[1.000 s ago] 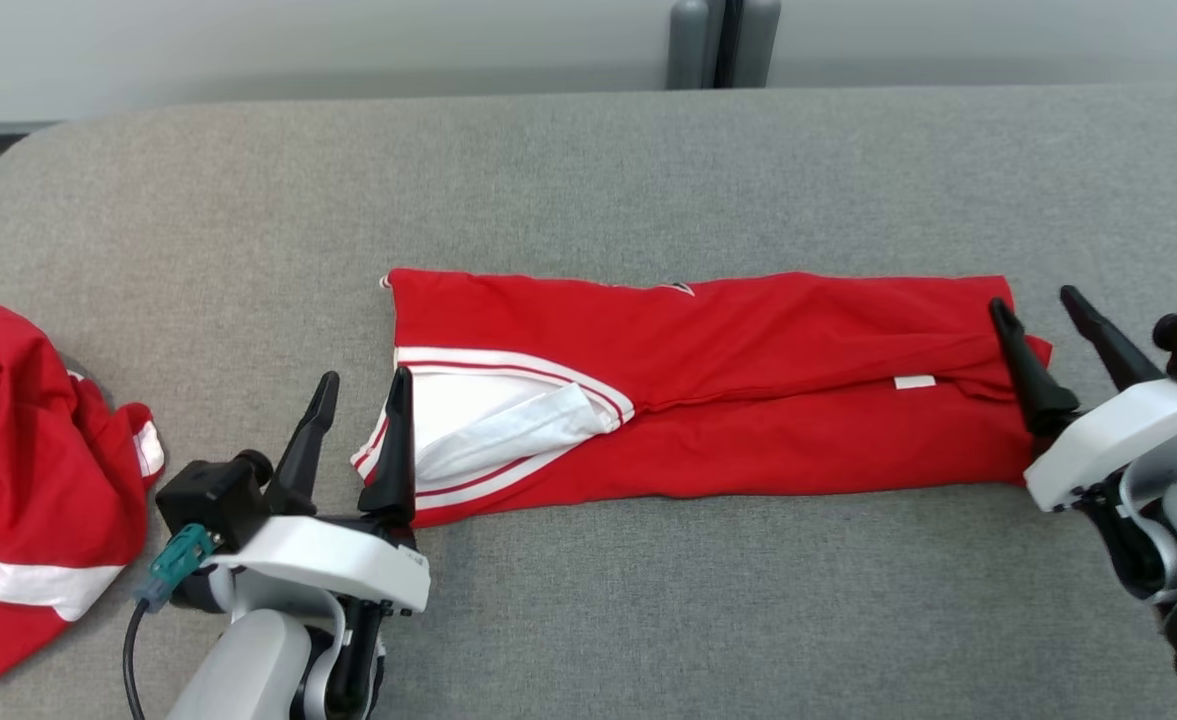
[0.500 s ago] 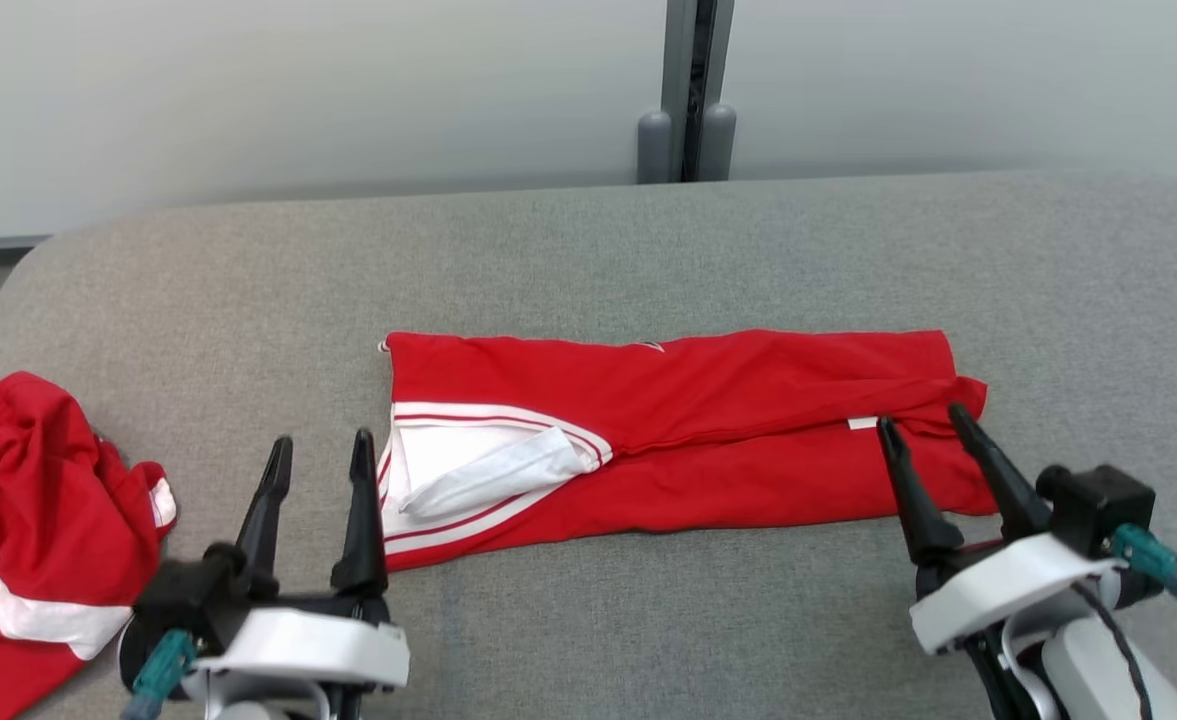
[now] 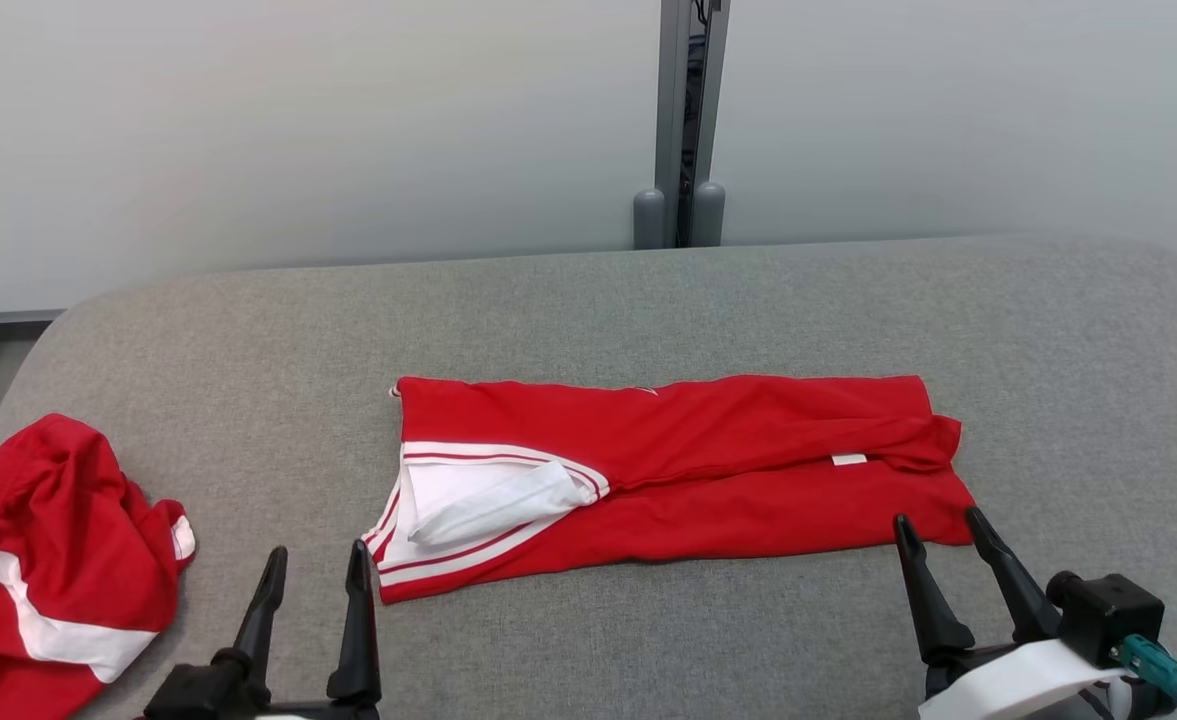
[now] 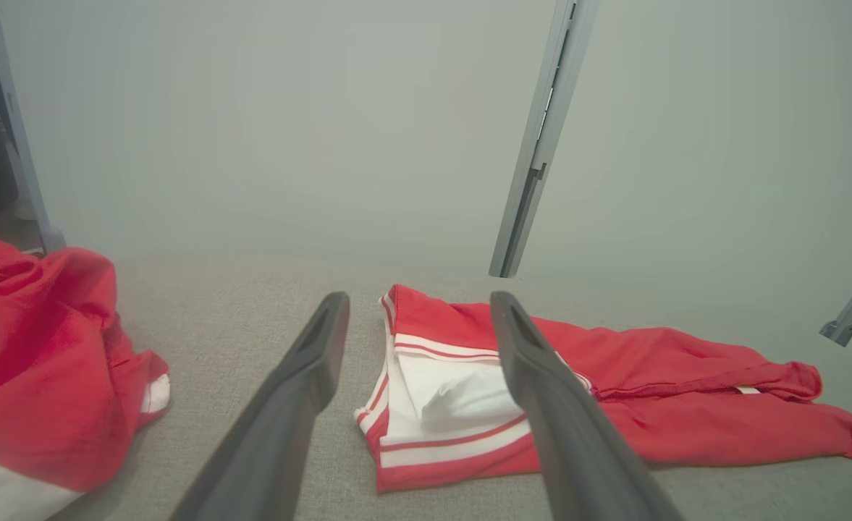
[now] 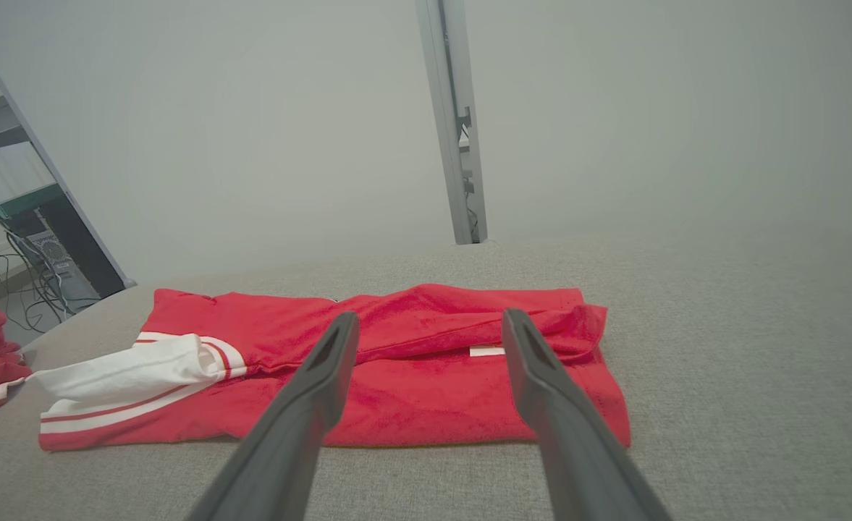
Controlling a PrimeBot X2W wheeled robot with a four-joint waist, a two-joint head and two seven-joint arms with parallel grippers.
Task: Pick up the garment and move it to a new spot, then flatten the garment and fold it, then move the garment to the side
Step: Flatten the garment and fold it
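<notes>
The garment lay mid-desk, a long red strip folded lengthwise, its length running left to right in front of me. Left claw was spread and empty, hanging just short of the striped left end. Right claw was spread and empty too, its tips near the lower right corner; from the right wrist view I judged them clear of the cloth.

Handling, as I read it: light, soft jersey with no stiffness at all. Lifted at one point it would sag and spill its fold. So I judged the grip belonged at the two short ends, one claw each, pinching through every layer close to the corners and keeping the strip taut between them. The right end was bunched, so I expected a thicker bite there.

What I couldn't settle:
- How many layers sat under the top fold was hidden.
- The white flap at the left end could have been a sleeve or a lining.
- The label was too small to read.
- A second red heap at far left ran off the frame.
- Both claw bodies were cut off at the bottom of the head view.
</notes>
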